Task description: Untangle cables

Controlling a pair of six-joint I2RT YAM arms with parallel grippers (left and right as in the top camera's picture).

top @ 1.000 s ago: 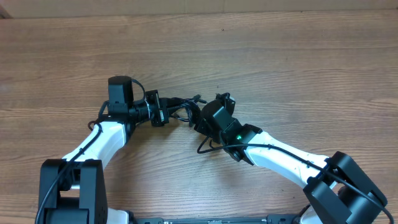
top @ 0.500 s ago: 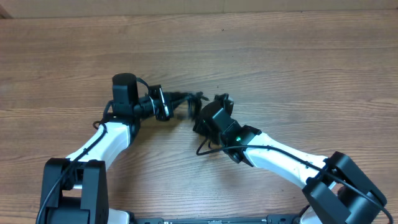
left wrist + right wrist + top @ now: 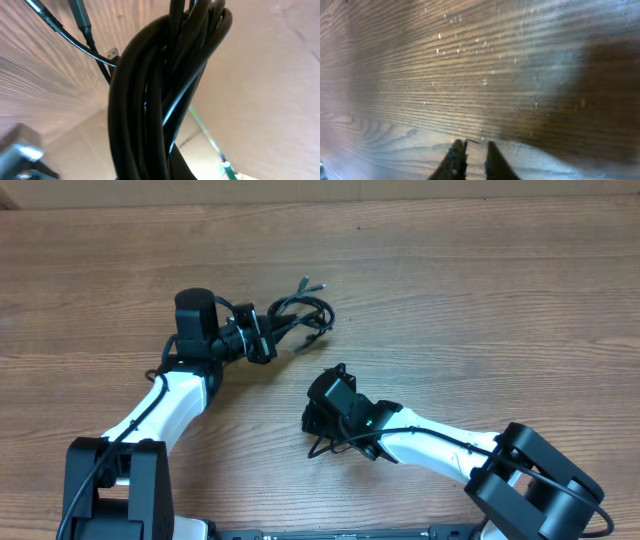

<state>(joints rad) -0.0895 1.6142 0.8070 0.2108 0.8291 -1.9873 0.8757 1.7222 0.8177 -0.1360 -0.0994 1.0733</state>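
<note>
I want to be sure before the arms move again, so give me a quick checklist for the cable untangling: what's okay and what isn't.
1. Left hand grips the cables: ok, shut on the bunch.
2. Right hand free to grasp: ok, slightly open, empty, over bare table.
3. Cables separated: not ok, they form one looped bunch.
4. Loose end in view: ok, plug ends stick out beyond the bunch.
5. Which cord crosses over which: cannot tell, the strands overlap tightly in the left wrist view.
</note>
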